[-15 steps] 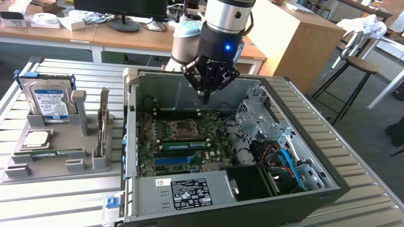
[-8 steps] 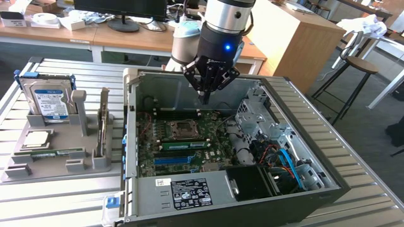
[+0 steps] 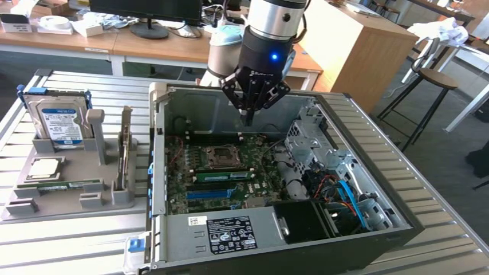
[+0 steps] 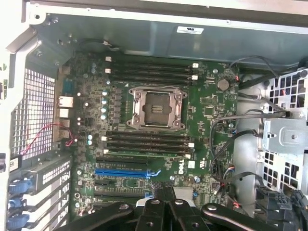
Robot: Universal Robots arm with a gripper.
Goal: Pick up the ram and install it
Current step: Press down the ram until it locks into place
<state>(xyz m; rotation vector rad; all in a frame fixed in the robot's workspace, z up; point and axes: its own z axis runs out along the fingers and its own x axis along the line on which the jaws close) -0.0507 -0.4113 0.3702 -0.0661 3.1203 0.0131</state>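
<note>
My black claw (image 3: 248, 118) pinched shut, empty, upper centre, over open grey computer case (image 3: 397, 215). Long green ram stick (image 3: 223, 175) seated mid-frame. Install step looks done; next calls for clean rise.

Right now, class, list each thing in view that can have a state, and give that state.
hand, shut, above the case
computer case, open, side panel off
ram, lying flat outside the case, not picked up
CPU socket, bare, no cooler on it
hard drive, standing upright
expansion card, standing upright
</note>
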